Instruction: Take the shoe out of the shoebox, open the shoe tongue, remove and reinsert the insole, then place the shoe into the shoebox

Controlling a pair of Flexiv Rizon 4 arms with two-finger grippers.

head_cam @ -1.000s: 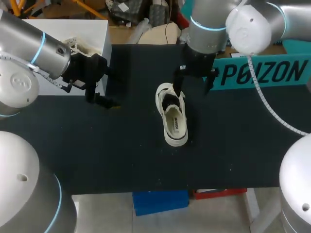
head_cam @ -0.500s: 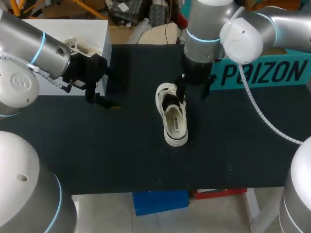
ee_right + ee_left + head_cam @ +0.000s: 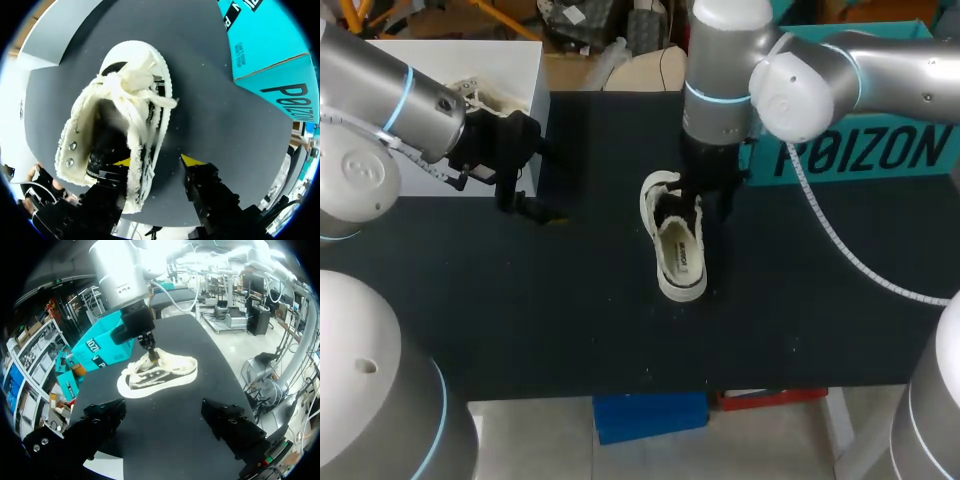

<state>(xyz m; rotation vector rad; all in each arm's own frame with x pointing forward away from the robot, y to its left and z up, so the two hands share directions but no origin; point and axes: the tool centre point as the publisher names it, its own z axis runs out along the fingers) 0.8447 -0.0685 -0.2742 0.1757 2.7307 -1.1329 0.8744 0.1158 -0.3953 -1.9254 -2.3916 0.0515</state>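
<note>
Black table spans the scene. At its far right sits the teal shoebox. The cream shoe lies mid-table, outside the box. My right claw straddles the shoe's side wall, fingers spread, not clamping. My left claw hangs released at the left, beside a white box.
</note>
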